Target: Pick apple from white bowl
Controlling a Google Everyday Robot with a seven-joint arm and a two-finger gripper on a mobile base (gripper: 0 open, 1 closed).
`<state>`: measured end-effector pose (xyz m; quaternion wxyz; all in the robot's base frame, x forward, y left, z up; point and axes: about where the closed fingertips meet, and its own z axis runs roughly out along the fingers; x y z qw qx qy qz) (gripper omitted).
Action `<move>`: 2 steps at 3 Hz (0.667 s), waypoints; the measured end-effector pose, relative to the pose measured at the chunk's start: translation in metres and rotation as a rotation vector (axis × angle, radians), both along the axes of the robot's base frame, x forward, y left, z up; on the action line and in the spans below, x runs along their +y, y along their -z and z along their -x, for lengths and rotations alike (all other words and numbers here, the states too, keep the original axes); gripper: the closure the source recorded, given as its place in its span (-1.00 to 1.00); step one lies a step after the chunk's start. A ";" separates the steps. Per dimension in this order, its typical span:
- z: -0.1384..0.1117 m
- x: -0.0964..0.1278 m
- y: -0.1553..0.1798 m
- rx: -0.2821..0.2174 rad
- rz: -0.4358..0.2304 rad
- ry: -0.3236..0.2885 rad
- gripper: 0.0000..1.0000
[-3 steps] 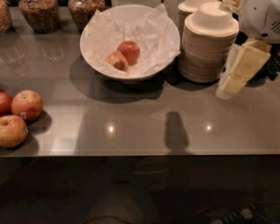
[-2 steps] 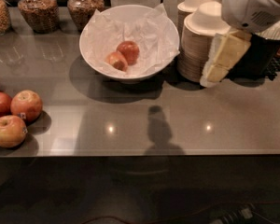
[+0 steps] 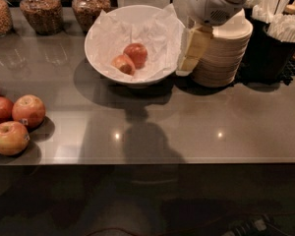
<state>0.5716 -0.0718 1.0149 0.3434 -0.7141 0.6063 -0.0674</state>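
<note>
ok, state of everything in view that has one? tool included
apple: resting in the white bowl, ungrasped, beside the paler apple
white bowl: upright on the counter, two apples inside
tool: in the air by the white bowl's right rim, clear of the apple
stacked bowls: upside down, right of the white bowl
loose apples: resting at the counter's left edge
jars: upright, filled
</note>
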 end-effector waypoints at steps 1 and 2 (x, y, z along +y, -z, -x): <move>-0.035 0.018 0.007 -0.068 0.000 -0.033 -1.00; -0.037 0.019 0.006 -0.075 -0.002 -0.032 -1.00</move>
